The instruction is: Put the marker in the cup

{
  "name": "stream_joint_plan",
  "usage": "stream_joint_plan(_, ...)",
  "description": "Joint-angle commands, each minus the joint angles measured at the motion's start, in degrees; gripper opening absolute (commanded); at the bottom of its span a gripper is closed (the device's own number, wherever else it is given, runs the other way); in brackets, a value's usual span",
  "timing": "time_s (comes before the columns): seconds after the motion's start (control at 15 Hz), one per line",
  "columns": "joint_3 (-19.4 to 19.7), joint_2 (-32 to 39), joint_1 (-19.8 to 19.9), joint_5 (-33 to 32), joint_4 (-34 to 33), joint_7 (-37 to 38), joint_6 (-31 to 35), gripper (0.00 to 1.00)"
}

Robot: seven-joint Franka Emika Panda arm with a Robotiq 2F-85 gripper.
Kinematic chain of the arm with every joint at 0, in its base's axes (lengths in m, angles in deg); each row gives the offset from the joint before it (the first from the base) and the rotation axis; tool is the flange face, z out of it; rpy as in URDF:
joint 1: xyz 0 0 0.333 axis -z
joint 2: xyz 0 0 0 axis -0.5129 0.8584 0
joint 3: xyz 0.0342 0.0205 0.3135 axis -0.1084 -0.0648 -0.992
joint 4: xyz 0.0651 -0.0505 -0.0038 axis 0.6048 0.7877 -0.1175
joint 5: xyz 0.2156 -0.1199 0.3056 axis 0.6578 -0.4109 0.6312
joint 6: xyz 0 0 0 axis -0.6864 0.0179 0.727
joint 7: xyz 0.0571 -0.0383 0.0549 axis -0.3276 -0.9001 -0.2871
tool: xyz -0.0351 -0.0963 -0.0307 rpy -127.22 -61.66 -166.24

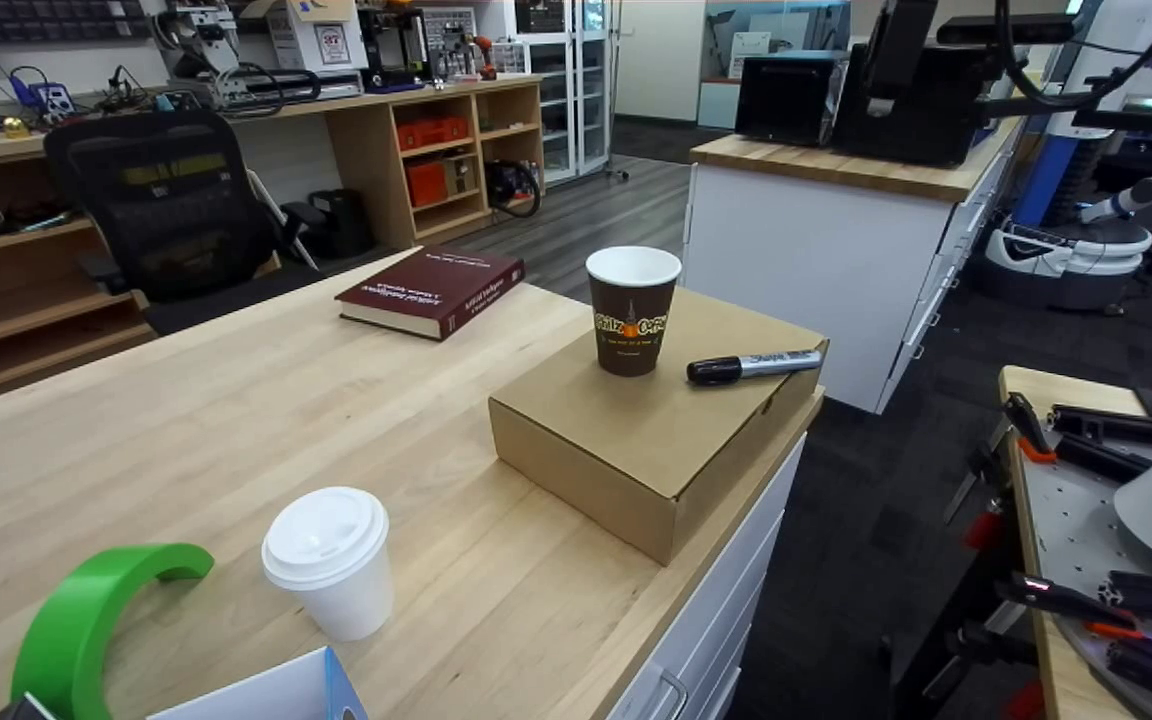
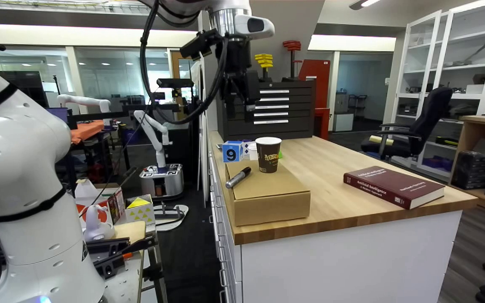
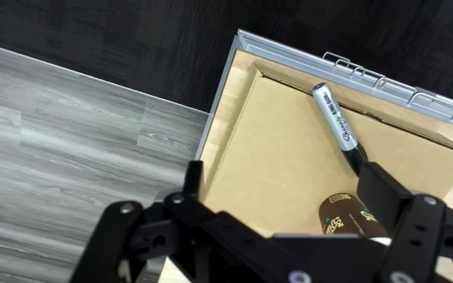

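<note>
The marker [image 1: 756,366], with a silver barrel and black cap, lies on the cardboard box [image 1: 576,430] close to one edge, apart from the cup. It also shows in an exterior view [image 2: 238,177] and the wrist view [image 3: 336,120], where the cap's end is hidden behind a finger. The brown cup [image 1: 633,325] with a white rim stands upright on the box, also in an exterior view [image 2: 268,156]. In the wrist view the cup [image 3: 346,216] is partly hidden by the gripper. My gripper [image 3: 283,173] is open and empty, high above the table in an exterior view [image 2: 240,105].
A white-lidded cup [image 1: 336,570], a green arch [image 1: 76,620] and a dark red book [image 1: 436,285] are on the wooden table [image 1: 266,420]. A blue box with a 9 [image 2: 232,152] stands behind the cardboard box. The cardboard box sits near the table's edge, above drawer handles [image 3: 435,98].
</note>
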Motion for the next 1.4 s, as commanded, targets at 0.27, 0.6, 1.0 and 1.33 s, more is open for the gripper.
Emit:
stream_joint_plan(0.27, -4.24, 2.37, -4.61, -5.69, 4.07, -5.14, 6.72, 1.00)
stream_joint_plan(0.6, -5.80, 3.56, -7.26, -7.48, 7.01, -6.33, 10.12, 1.00)
stream_joint_plan(1.0, -5.50, 5.04, -9.04, -7.24, 10.06, -9.37, 15.04, 1.00)
stream_joint_plan(1.33, -5.37, 9.60, -9.50, -6.36, 10.61, -11.40, 20.43, 1.00)
